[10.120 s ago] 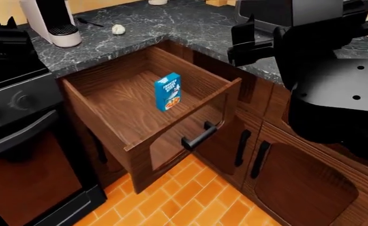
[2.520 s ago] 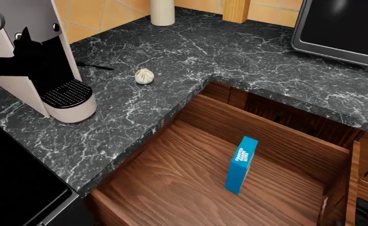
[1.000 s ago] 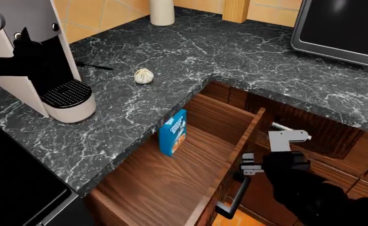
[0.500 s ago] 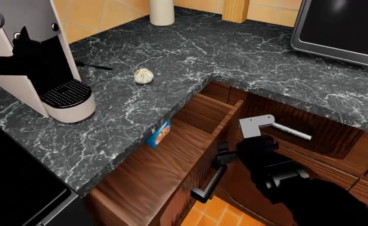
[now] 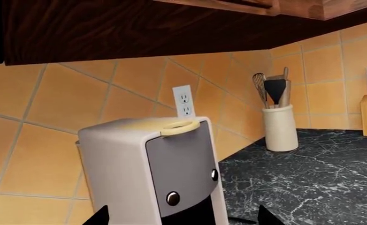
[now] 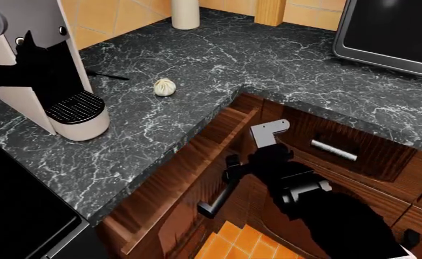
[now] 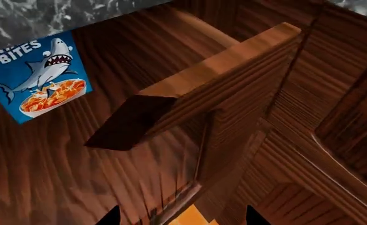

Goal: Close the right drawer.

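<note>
Left gripper (image 6: 24, 40) is seen at far left against the coffee machine (image 6: 49, 65); finger spacing cannot be told. The right drawer (image 6: 189, 172) sits under the marble counter (image 6: 218, 59), only a narrow strip left open, black bar handle (image 6: 212, 202) on its right face. Right gripper (image 6: 234, 168) is pressed at the drawer front just right of it, above the handle; jaw state cannot be determined.

Countertop (image 6: 218, 65) hides most of the right drawer (image 6: 189, 172).
</note>
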Controlling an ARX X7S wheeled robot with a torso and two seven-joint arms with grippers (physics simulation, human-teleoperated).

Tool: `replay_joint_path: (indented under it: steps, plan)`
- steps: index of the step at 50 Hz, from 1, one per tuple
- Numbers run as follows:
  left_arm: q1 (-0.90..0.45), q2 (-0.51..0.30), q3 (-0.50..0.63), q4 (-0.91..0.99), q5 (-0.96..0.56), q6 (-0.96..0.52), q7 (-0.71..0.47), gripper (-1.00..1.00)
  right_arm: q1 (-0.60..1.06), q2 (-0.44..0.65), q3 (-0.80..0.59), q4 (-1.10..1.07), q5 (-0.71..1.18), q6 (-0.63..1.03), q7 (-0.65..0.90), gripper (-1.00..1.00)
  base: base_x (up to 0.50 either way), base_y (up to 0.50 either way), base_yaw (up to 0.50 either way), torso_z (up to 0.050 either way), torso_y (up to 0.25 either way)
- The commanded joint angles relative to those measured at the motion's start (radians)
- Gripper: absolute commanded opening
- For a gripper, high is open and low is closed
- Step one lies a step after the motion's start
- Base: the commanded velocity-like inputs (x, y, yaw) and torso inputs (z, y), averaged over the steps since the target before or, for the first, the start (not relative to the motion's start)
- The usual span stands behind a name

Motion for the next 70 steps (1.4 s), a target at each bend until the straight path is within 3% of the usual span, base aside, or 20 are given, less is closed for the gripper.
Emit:
replay_joint_path:
  steps: [1, 21, 47, 53, 65, 70]
  plan:
    - [0.004, 0.017, -0.019, 0.001, 0.004, 0.011, 0.023, 1.0, 0.033, -0.062, 0.27, -0.058, -0.23, 0.048, -0.089, 1.0, 0.0, 0.0, 0.0, 0.0, 0.0]
    - [-0.002, 0.014, -0.016, -0.008, -0.011, 0.014, 0.013, 1.0, 0.036, -0.062, 0.3, -0.11, -0.247, 0.07, -0.104, 1.0, 0.0, 0.0, 0.0, 0.0, 0.0]
    - [0.002, 0.011, -0.018, -0.004, -0.032, 0.014, -0.004, 1.0, 0.047, -0.062, 0.328, 0.005, -0.227, 0.016, -0.075, 1.0, 0.0, 0.0, 0.0, 0.0, 0.001]
    - [0.008, 0.011, -0.017, -0.002, -0.035, 0.018, -0.008, 1.0, 0.029, -0.046, 0.476, 0.005, -0.362, 0.029, -0.057, 1.0, 0.0, 0.0, 0.0, 0.0, 0.0]
    - [0.007, 0.008, -0.02, -0.004, -0.045, 0.017, -0.015, 1.0, -0.013, -0.025, 0.912, 0.005, -0.798, 0.077, -0.067, 1.0, 0.0, 0.0, 0.0, 0.0, 0.0]
    - [0.001, 0.008, -0.022, -0.002, -0.051, 0.011, -0.019, 1.0, -0.031, -0.014, 1.013, 0.004, -0.899, 0.063, -0.067, 1.0, 0.0, 0.0, 0.0, 0.0, 0.0]
